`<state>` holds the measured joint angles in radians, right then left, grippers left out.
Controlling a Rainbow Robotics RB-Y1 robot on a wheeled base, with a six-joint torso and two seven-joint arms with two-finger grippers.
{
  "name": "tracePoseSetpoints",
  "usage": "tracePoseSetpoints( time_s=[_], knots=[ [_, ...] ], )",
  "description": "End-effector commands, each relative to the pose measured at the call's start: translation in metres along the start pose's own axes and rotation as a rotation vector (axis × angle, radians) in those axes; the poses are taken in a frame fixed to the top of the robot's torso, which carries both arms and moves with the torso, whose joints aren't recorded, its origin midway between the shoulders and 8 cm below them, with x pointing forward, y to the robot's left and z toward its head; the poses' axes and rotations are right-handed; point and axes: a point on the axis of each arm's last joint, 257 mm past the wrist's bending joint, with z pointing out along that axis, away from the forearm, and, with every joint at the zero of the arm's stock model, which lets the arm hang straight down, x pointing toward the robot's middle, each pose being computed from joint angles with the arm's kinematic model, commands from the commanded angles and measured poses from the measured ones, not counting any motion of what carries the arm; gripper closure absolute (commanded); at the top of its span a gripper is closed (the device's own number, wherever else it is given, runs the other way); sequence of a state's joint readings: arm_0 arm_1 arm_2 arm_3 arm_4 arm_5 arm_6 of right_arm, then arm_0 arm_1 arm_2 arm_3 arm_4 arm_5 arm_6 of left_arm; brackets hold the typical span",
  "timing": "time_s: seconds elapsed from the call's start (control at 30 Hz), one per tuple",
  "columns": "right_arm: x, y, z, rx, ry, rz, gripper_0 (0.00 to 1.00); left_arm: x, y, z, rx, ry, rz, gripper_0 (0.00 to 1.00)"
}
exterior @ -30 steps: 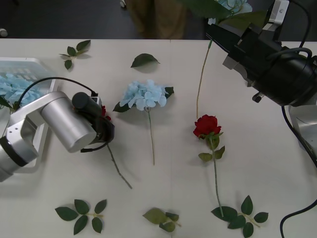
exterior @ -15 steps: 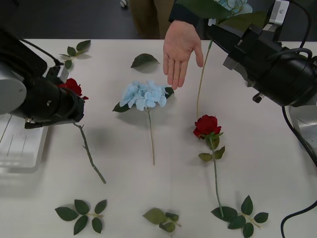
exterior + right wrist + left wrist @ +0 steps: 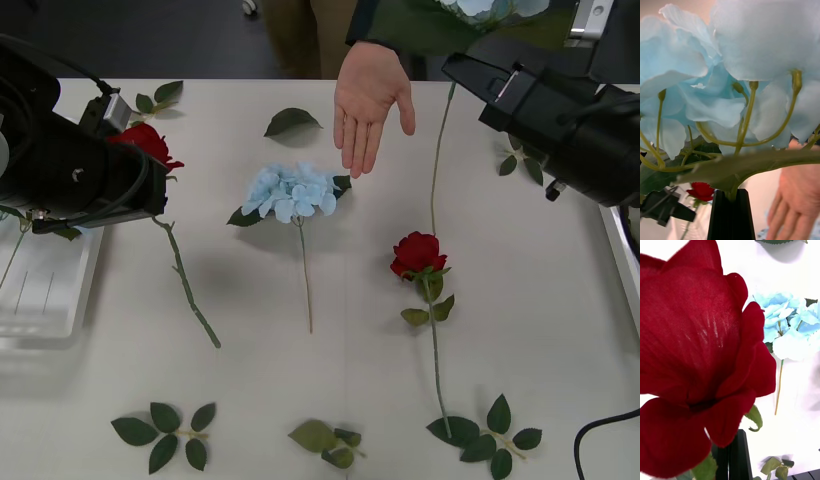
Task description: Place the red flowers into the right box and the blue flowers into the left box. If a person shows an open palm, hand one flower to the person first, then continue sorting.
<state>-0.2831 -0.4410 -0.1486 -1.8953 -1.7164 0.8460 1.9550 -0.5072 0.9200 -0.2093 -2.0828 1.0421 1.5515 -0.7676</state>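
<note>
open palm (image 3: 368, 98) above blue flower (image 3: 292, 191); left jaws grip rose (image 3: 146, 143), right jaws hydrangea (image 3: 733, 75).

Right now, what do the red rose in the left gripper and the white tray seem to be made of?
The red rose looks like woven fabric, matte: fine threads show in its petals. The white tray looks like moulded plastic, smooth and slightly glossy, though I cannot be sure.
</note>
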Motion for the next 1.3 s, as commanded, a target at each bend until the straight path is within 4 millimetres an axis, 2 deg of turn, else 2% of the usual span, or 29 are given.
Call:
tracePoseSetpoints(
  time_s=[0.03,0.33,0.5,0.73,1.0,1.17,1.3],
  knots=[
    [-0.035,0.02,-0.018,0.052,-0.006,-0.25,1.0,0.001,-0.003,-0.004,0.008,-0.017,0.046,1.0],
    [-0.069,0.041,-0.021,0.186,-0.067,-0.476,1.0,0.001,-0.003,-0.004,0.007,-0.017,0.047,1.0],
    [-0.083,0.047,-0.008,0.242,-0.14,-0.547,1.0,0.0,-0.005,-0.004,0.012,-0.019,0.051,1.0],
    [-0.098,0.041,0.012,0.308,-0.187,-0.59,1.0,0.0,-0.004,-0.004,0.009,-0.021,0.056,1.0],
    [-0.101,0.024,0.039,0.348,-0.193,-0.618,1.0,0.0,-0.002,-0.004,0.005,-0.022,0.06,1.0],
    [-0.098,0.016,0.044,0.354,-0.201,-0.62,1.0,0.0,-0.003,-0.003,0.005,-0.023,0.061,1.0],
    [-0.098,0.017,0.045,0.351,-0.201,-0.62,1.0,0.0,-0.002,-0.003,0.003,-0.022,0.062,1.0]
  ],
)
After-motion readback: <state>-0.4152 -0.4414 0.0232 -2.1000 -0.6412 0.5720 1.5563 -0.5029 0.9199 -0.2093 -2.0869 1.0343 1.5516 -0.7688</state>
